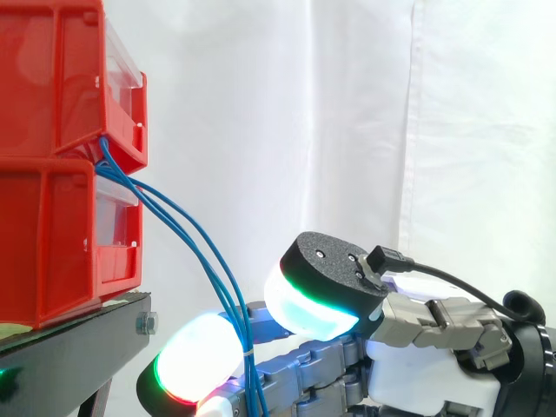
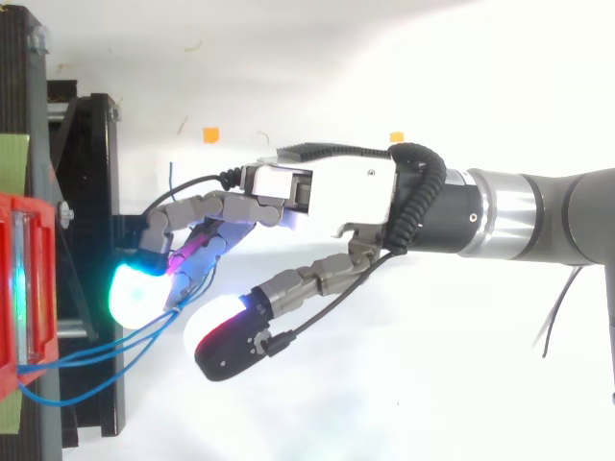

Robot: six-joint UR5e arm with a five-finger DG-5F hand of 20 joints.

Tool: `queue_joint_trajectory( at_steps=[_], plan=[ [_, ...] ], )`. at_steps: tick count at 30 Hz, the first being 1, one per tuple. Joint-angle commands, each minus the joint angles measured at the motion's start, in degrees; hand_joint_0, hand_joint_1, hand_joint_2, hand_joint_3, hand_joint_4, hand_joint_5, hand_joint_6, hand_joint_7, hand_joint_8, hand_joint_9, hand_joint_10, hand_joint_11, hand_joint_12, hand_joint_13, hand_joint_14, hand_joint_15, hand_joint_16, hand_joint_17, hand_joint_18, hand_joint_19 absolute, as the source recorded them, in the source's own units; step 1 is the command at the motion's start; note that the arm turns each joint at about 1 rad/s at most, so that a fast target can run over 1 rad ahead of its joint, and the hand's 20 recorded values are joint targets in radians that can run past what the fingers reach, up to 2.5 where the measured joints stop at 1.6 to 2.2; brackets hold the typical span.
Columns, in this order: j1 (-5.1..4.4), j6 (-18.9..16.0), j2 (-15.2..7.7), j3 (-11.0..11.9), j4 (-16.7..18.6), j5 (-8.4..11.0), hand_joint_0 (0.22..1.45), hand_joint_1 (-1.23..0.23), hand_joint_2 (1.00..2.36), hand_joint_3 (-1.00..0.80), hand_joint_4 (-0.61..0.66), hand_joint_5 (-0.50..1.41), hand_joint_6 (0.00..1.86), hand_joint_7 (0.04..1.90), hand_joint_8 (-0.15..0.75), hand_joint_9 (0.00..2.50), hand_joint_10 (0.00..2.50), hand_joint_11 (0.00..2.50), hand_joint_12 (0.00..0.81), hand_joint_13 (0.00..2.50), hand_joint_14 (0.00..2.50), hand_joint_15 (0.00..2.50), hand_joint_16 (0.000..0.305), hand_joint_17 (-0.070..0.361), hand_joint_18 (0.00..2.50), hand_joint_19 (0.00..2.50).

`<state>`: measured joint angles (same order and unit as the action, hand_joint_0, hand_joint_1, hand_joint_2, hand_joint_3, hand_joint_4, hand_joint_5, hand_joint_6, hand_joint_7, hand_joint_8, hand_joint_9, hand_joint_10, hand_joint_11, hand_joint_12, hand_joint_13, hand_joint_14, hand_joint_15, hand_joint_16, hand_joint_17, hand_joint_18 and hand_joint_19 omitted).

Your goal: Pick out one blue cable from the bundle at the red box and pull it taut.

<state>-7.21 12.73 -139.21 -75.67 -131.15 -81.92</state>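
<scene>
Cables point(image 1: 247, 343), blue, several strands, leave the gap between two stacked red bins point(image 1: 52, 87) and sag down and to the right, clear of the black stand point(image 1: 78, 334). A pale tie point(image 1: 248, 353) gathers them (just where they meet my hand point(image 1: 417, 369)). They run down through it. Whether I grip them or they merely pass through, I cannot tell. White curtain point(image 1: 347, 104) behind.

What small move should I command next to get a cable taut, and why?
Probably ease the hand a little away from the red box. The blue cables hang in a slack curve from the box down to the hand, so there is sag to take up. Several run together there; whether one alone is caught, I cannot tell.
</scene>
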Motion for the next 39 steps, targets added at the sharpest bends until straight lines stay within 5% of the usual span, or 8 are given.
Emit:
queue_joint_trajectory(
  at_steps=[1, 39],
  plan=[
    [0.01, 0.8, 0.0, 0.0, 0.5, -0.17, 0.63, -0.66, 1.01, -0.34, 0.23, -0.11, 0.5, 1.1, 0.271, 0.78, 0.01, 0.14, 0.384, 0.75, 0.02, 0.38, 0.051, 0.114, 0.58, 0.66],
    [-0.26, 2.3, 0.1, -0.1, 2.8, -1.4, 0.64, -0.73, 1.01, -0.4, 0.21, -0.12, 0.5, 1.15, 0.268, 0.77, 0.01, 0.19, 0.386, 0.79, 0.02, 0.4, 0.05, 0.112, 0.64, 0.69]
  ],
)
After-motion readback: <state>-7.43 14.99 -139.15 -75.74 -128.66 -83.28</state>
